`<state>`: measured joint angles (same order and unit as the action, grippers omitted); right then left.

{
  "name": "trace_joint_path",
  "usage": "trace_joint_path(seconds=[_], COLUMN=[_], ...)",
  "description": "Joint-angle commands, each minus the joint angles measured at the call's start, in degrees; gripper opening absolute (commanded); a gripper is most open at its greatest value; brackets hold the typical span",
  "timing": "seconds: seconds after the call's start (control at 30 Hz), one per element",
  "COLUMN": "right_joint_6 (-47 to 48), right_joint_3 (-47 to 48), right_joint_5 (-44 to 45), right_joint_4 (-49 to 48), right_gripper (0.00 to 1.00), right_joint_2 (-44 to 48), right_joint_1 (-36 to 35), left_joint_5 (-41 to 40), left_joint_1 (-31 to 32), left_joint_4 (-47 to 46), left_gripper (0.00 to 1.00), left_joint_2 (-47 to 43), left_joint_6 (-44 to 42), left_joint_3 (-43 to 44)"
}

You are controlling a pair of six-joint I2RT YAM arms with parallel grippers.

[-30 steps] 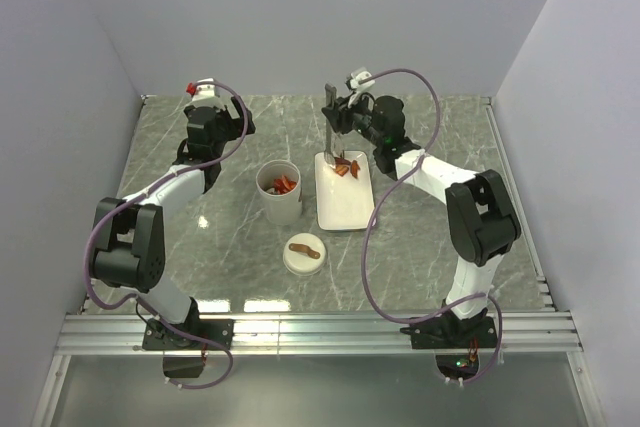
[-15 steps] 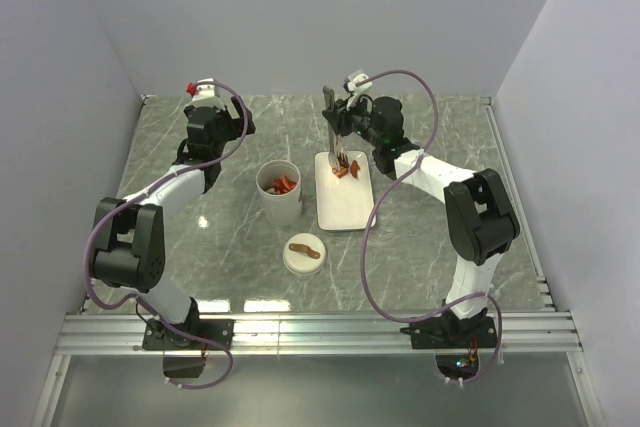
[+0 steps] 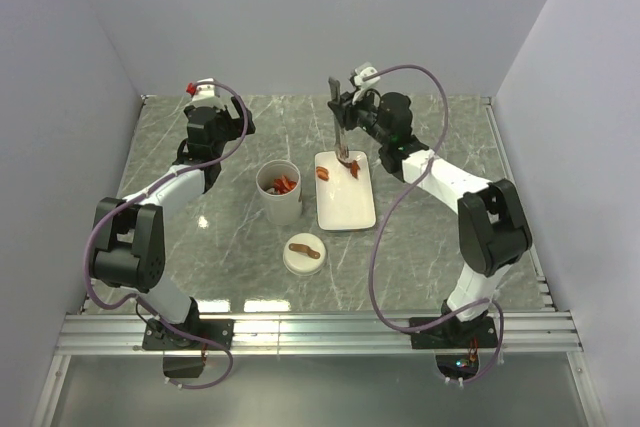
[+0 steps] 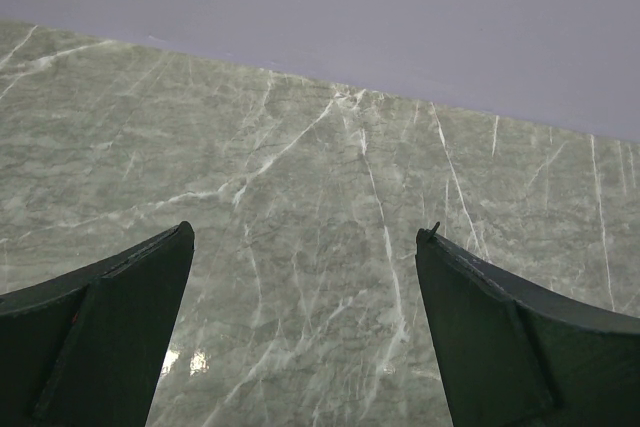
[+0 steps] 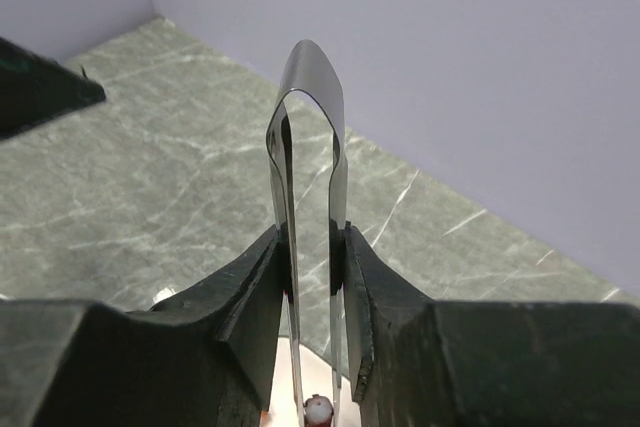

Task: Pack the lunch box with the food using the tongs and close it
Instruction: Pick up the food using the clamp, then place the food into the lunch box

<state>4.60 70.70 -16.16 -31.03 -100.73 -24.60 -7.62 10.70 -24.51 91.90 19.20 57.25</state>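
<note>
My right gripper (image 5: pixel 312 247) is shut on the tongs (image 5: pixel 310 137), which stand upright with their joined end up; from above the tongs (image 3: pixel 340 127) reach down over the far end of the white plate (image 3: pixel 345 209). Between the tong tips sits a small red-and-white piece of food (image 5: pixel 318 411). Two red pieces of food (image 3: pixel 323 173) lie at the plate's far end. The lunch box (image 3: pixel 279 193) stands left of the plate with red pieces inside. Its lid (image 3: pixel 303 253), with a brown strap, lies on the table in front. My left gripper (image 4: pixel 305 247) is open over bare marble at the far left.
The grey-green marble table (image 3: pixel 230 147) is ringed by lavender walls. A metal rail (image 3: pixel 320 332) runs along the near edge where both arm bases are bolted. The left arm (image 3: pixel 205 132) reaches along the left side toward the back wall.
The right gripper has squeezed the tongs narrower and lifted and shifted slightly right. The tong tips now pinch one piece, and the food on the plate has separated into two spots.
</note>
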Motion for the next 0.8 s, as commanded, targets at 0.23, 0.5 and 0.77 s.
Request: trace_joint_path(seconds=[0.23,0.5,0.77], right_joint_6=[1.3,-0.9,-2.5], right_joint_3=[-0.7,-0.9,3.6], right_joint_5=[0.4,-6.8,-17.4], right_joint_4=[-1.9,-4.7,-4.3], right_gripper=[0.14,0.14,0.14], right_joint_2=[8.8,14.7,17.5], right_joint_1=[-1.2,-4.6,-8.8], left_joint_5=[-0.3,-0.2,-0.2], left_joint_1=[-0.2,-0.2,-0.2], left_joint_4=[-1.5,-1.4,-1.4], left_gripper=[0.99,0.99,0.99], left_joint_2=[0.2,0.3,0.1], left_joint_6=[0.0,0.0,0.0], left_joint_3=[2.2,2.2,2.2])
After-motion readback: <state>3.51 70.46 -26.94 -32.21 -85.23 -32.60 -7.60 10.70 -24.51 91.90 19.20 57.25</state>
